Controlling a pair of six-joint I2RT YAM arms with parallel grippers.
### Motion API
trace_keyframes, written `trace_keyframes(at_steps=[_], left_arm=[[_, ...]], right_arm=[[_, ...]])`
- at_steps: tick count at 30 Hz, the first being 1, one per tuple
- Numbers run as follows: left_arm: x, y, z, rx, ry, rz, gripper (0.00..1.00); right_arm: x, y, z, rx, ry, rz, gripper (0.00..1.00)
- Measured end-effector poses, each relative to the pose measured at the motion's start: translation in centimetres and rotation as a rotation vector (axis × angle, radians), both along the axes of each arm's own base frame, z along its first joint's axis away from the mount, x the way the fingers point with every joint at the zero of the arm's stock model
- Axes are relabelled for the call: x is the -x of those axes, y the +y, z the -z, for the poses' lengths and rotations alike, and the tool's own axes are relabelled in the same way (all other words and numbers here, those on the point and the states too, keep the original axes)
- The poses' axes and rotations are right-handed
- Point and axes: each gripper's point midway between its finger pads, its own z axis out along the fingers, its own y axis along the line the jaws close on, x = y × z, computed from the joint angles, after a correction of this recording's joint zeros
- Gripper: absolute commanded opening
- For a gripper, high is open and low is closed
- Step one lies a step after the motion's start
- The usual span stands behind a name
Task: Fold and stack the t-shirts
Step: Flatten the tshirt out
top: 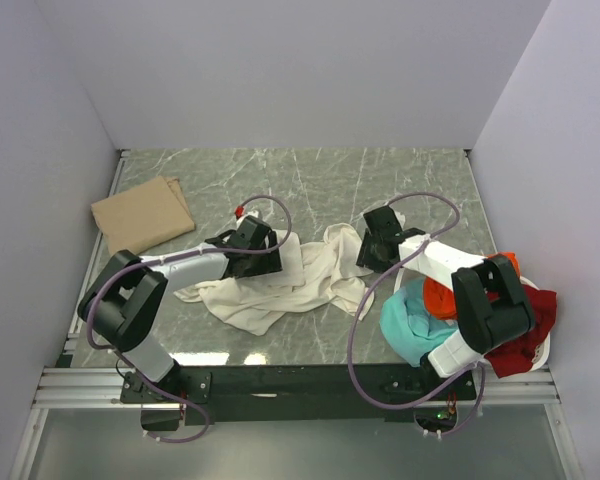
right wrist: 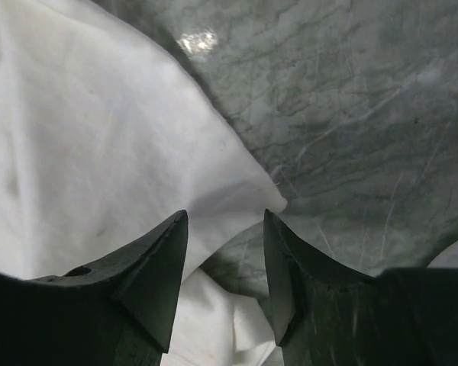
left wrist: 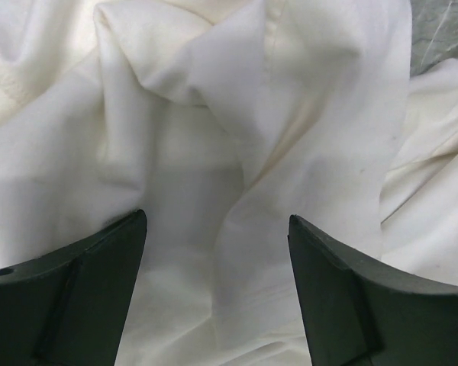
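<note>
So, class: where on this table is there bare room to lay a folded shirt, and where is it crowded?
Bare: the far strip of table right of the tan shirt, and the near strip before the cream shirt. Crowded: the middle, and the near right corner's coloured shirts.

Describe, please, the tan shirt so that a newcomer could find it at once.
Look to the far left corner of the grey marble table. The tan shirt lies there alone. Unlike the crumpled cream-white shirt mid-table, it is folded flat into a neat rectangle.

Cream-white t-shirt (top: 280, 280), tan t-shirt (top: 143, 213), grey-veined marble table (top: 310, 180).
</note>
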Motion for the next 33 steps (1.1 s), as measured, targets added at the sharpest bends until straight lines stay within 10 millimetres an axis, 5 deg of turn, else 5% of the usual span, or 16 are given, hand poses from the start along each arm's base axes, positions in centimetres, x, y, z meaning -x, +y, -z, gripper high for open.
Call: trace_keyframes(at_steps=[12, 18, 25, 29, 33], left_arm=[[-0.8, -0.3, -2.7, 0.04, -0.078, 0.001, 0.81], [-1.0, -0.5, -0.2, -0.001, -0.032, 0.015, 0.75], [-1.7, -0.9, 0.3, 0.003, -0.038, 0.022, 0.48], [-1.9, -0.8, 0.6, 0.006, -0.031, 0.015, 0.21], [-2.2, -0.3, 0.9, 0.029, -0.021, -0.002, 0.04]], right_arm=[[0.4, -1.9, 0.9, 0.077, 0.036, 0.045, 0.51], [-0.4, -2.3, 0.8, 0.081, 0.029, 0.063, 0.47], [-1.1, -2.5, 1.4, 0.076, 0.038, 0.077, 0.4], [-1.0, -2.4, 1.5, 0.068, 0.043, 0.075, 0.35], [-1.0, -2.1, 1.6, 0.05, 0.044, 0.072, 0.19]])
